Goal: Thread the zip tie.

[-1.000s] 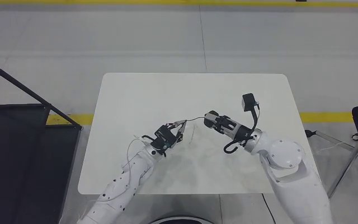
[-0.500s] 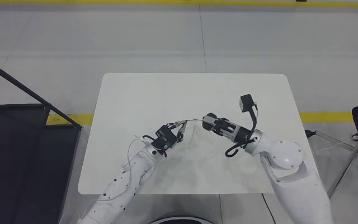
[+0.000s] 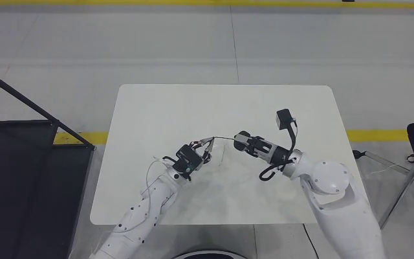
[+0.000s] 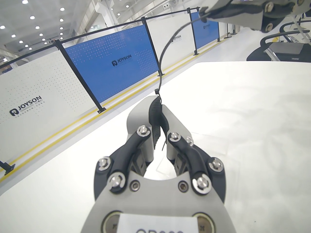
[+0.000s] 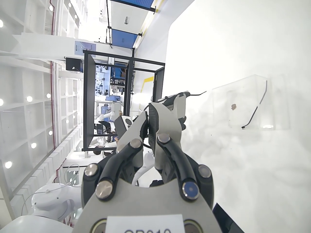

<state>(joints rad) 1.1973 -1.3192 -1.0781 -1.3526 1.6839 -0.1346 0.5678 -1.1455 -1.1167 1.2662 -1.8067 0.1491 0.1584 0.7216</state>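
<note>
A thin black zip tie [image 3: 223,137] arcs between my two grippers above the middle of the white table [image 3: 194,110]. My left gripper [image 3: 207,146] is shut on the tie's end near its small square head [image 4: 157,91]; in the left wrist view my own fingertips [image 4: 158,105] pinch the strap. From there the strap [image 4: 160,59] curves up to my right gripper [image 4: 206,15], which is shut on the other end. In the right wrist view my right gripper [image 5: 151,110] stands closed just in front of the left gripper [image 5: 181,96], and a short tip of the tie [image 5: 198,95] sticks out past it.
A clear plastic box [image 5: 243,93] sits on the table just beyond the grippers, with a second black zip tie [image 5: 257,105] lying in it. A black frame and dark panel [image 3: 39,168] stand off the table's left side.
My right gripper has shifted slightly toward the left gripper, and the tie between them bows a little more. The left gripper has barely moved.
</note>
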